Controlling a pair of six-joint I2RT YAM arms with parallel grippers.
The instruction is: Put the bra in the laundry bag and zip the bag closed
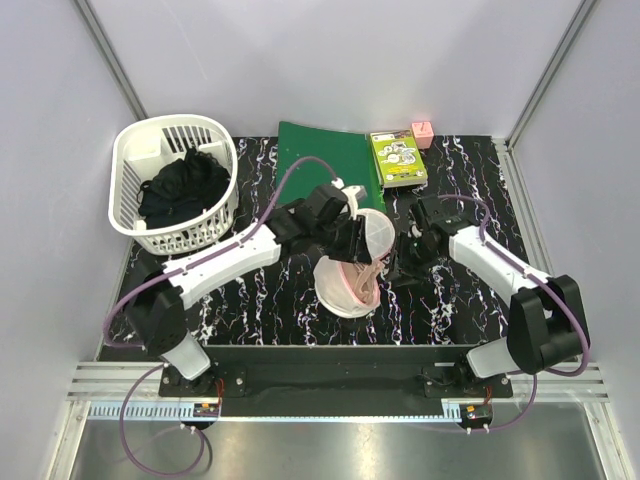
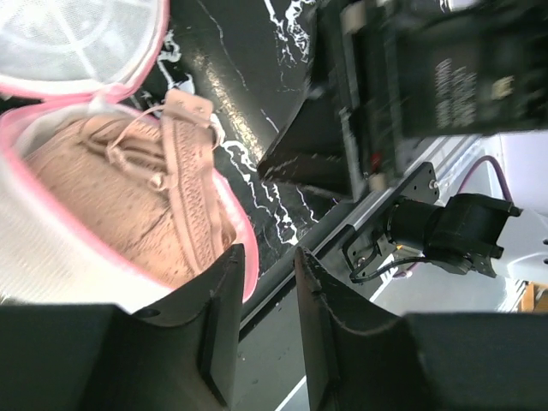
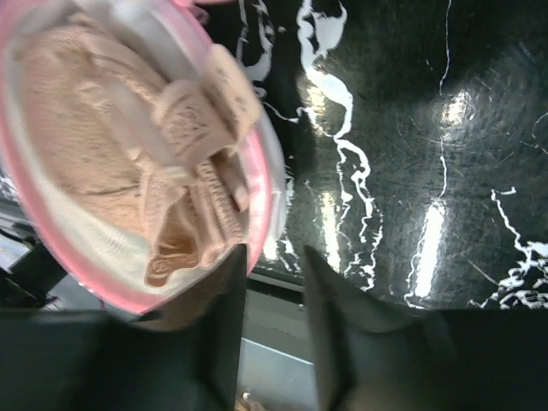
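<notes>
The laundry bag (image 1: 335,300) lies open in the middle of the table, its mesh lid (image 1: 378,232) tipped up at the back. The peach bra (image 1: 358,277) sits inside the bag, with a band and strap draped over the pink rim. My left gripper (image 1: 352,240) is open and empty beside the lid. My right gripper (image 1: 405,262) is open and empty just right of the bag. The left wrist view shows the bra (image 2: 103,197) in the bag (image 2: 51,274), left of my gripper (image 2: 270,291). The right wrist view shows the bra (image 3: 94,137), the bag's rim (image 3: 265,197) and my gripper (image 3: 274,300).
A white slotted basket (image 1: 130,165) with black clothes (image 1: 185,188) stands at the back left. A green mat (image 1: 325,160), a green box (image 1: 398,158) and a small pink object (image 1: 422,133) lie at the back. The table's front edge is close below the bag.
</notes>
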